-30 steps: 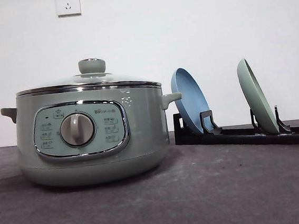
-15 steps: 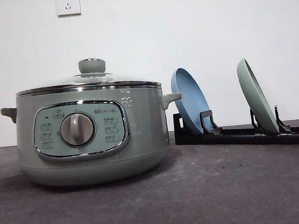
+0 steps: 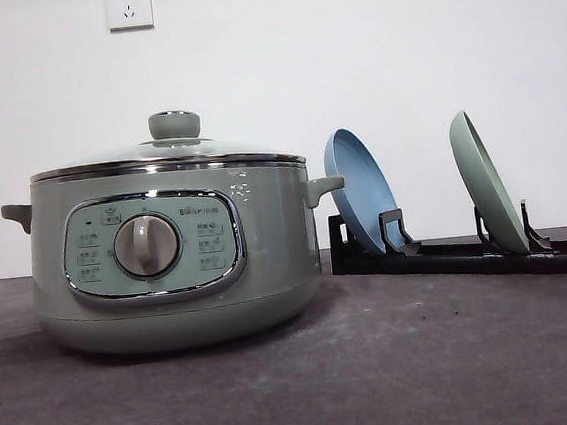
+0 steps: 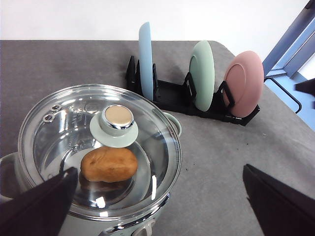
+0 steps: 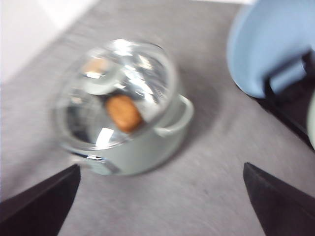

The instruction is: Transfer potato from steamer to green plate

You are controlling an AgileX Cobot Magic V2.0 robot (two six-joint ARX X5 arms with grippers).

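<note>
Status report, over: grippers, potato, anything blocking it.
Left gripper and right gripper open, holding nothing. Potato inside steamer. Glass lid on, blocking access. Green plate standing in rack.

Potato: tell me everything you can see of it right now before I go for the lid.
The potato is an oval orange-brown lump with matte, slightly creased skin. It lies on its side inside the steamer, seen through the closed glass lid, just beside the lid's green knob in the left wrist view. It rests on the steamer's shiny inner floor. Nothing else touches it; no gripper is at it.
</note>
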